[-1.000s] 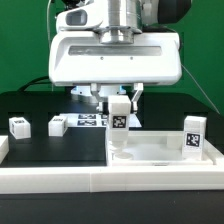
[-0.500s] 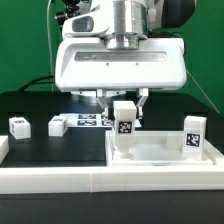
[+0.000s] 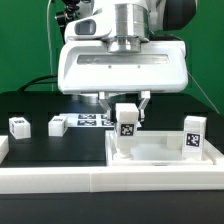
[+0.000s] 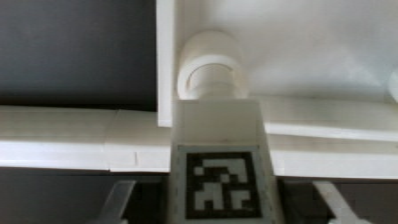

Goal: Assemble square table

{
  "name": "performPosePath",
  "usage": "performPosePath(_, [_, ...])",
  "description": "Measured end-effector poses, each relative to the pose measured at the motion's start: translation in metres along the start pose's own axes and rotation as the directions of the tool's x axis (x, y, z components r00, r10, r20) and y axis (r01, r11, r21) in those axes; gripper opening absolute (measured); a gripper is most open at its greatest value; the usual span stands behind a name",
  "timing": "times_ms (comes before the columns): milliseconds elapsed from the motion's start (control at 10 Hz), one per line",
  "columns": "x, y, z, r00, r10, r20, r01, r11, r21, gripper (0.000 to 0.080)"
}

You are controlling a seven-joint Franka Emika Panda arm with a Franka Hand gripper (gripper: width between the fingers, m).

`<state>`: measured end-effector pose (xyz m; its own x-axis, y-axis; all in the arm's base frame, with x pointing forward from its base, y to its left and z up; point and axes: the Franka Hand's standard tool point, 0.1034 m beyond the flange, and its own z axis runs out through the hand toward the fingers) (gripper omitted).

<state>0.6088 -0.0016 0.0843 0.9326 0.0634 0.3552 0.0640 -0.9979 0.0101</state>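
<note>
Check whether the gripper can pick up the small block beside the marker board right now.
Probably not yet. The gripper is shut on a leg at the tabletop, so its jaws are taken. Nothing stands above the block itself.

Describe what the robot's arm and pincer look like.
The arm ends in a grey metallic cylinder with black parts beside it. Below sits the pincer: a wide, white, rounded boxy body with two slim light grey fingers.
</note>
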Motion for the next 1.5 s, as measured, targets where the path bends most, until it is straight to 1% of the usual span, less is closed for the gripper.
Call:
performPosePath(400, [-0.0060,-0.0029,0.0086,1.000,-0.007,-0.016,0.007,1.000,-0.010,0.0288])
performPosePath(700, [-0.0066,-0.0018,0.0107,0.998,-0.015,-0.068,0.012,0.999,-0.034,0.0288])
performPosePath(800, [-0.0075,-0.0004,0.0107,0.997,-0.014,-0.075,0.011,0.999,-0.037,0.0288])
performPosePath(1100, [-0.0074,-0.0010,0.0107,0.997,-0.015,-0.075,0.013,0.999,-0.037,0.0296])
performPosePath(1200, [-0.0074,-0.0010,0.0107,0.997,-0.015,-0.075,0.013,0.999,-0.037,0.0523])
performPosePath(1300, [-0.0074,-0.0010,0.0107,0.997,-0.015,-0.075,0.013,0.999,-0.037,0.0523])
performPosePath(1400, [-0.0074,-0.0010,0.0107,0.997,-0.015,-0.075,0.013,0.999,-0.037,0.0622])
performPosePath(1500, [-0.0074,-0.0010,0.0107,0.997,-0.015,-0.075,0.013,0.999,-0.037,0.0644])
